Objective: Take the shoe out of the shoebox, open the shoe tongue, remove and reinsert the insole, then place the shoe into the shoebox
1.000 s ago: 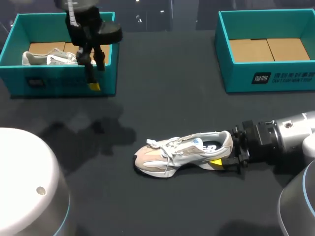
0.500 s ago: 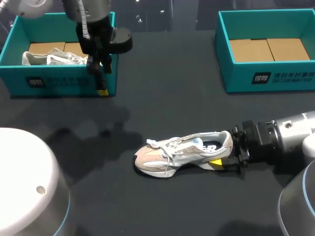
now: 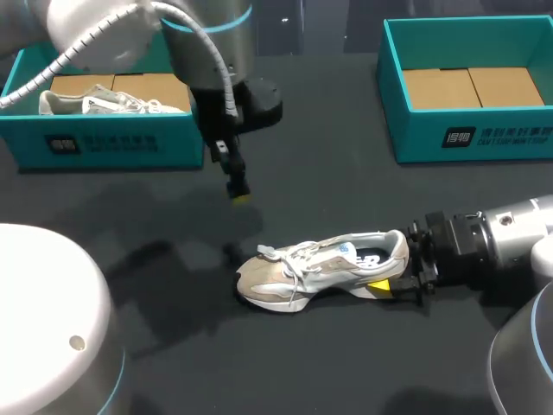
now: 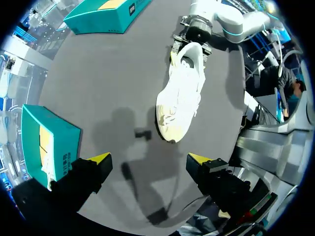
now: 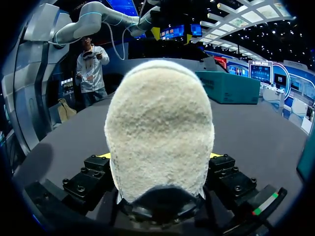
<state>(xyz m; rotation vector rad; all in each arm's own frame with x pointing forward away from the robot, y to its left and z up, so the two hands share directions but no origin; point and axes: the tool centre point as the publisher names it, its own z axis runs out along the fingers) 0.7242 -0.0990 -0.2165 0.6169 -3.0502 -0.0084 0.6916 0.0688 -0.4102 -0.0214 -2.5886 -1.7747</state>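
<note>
Spread left gripper (image 4: 148, 158), clamped right gripper (image 3: 390, 268)

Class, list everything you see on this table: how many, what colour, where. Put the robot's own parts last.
left shoebox: 1, teal, far left corner.
right shoebox: 1, teal, far right corner, no shoe inside.
shoe: 1, white and beige, upright mid-table.
second shoe: 1, white-grey, inside the left shoebox.
table: 1, black.
left gripper: 1, yellow tips, open, above the table between left shoebox and shoe.
right gripper: 1, yellow tips, shut on the shoe's heel.
</note>
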